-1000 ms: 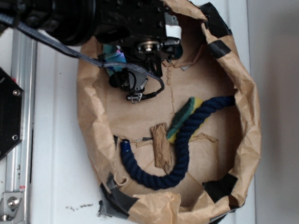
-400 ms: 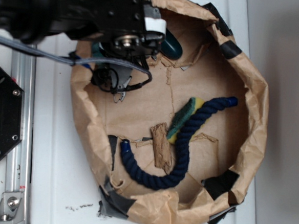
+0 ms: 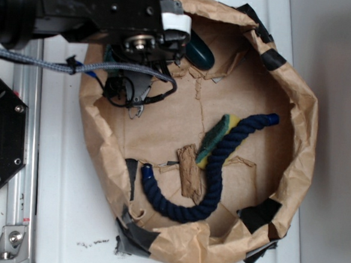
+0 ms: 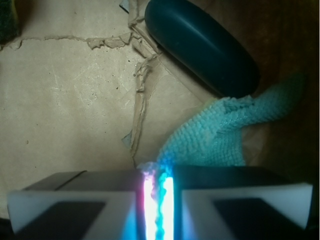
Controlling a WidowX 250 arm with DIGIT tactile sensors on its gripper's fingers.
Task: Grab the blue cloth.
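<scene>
Blue cloth (image 4: 220,132), soft, light, floppy terry, is pinched at its near corner by my gripper's (image 4: 159,200) nearly-closed jaws.

I count one blue cloth (image 4: 215,135), one navy rope (image 3: 211,176), one green-and-yellow sponge (image 3: 214,139), one dark teal oval object (image 4: 202,47), one crumpled paper bin (image 3: 295,146), one gripper (image 4: 159,200).

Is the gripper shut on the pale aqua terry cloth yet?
Yes: the gripper looks shut on the pale aqua terry cloth, whose edge runs into the narrow slit between its jaws.
</scene>
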